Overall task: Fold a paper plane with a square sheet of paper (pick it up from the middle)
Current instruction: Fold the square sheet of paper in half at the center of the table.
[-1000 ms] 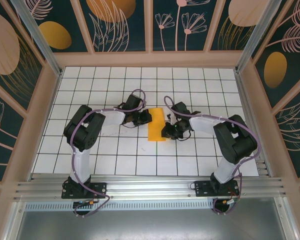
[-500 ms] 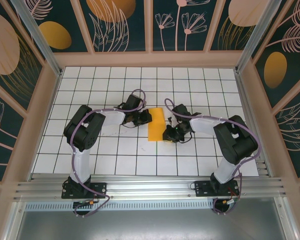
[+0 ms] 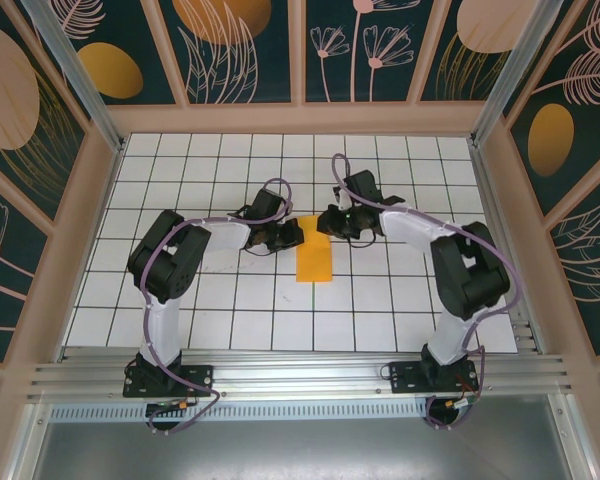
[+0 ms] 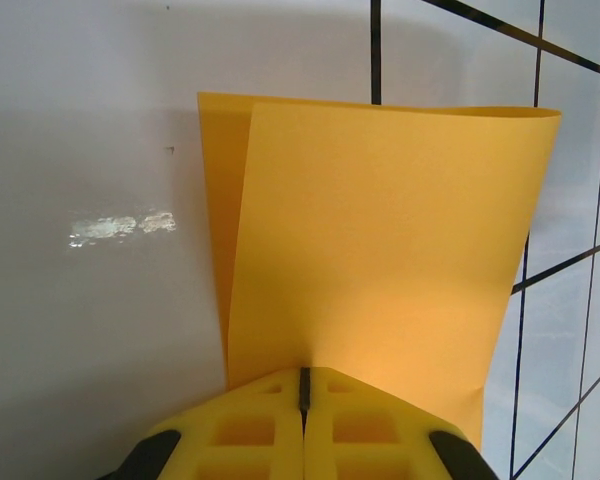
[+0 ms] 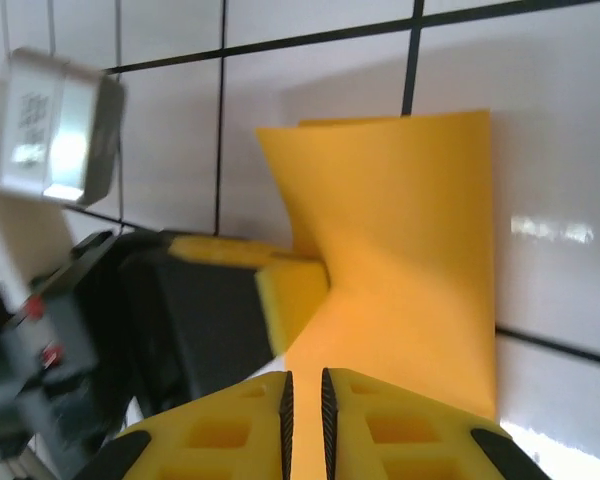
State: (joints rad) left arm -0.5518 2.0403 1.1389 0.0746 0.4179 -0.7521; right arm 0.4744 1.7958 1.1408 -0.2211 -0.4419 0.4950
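Right tool (image 5: 302, 380), nearly closed, moved to the paper's (image 3: 314, 262) far end; left tool (image 4: 302, 375) clamps it.

square sheet of paper (image 3: 314, 262): plain orange-yellow
table (image 3: 230, 310): white, black grid lines
wall panels (image 3: 245, 50): dark teal, orange ovals

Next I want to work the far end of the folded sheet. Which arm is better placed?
Right. The left gripper is shut on the side edge of the sheet, anchoring it. The right gripper, jaws nearly together, already sits at the sheet's far end.
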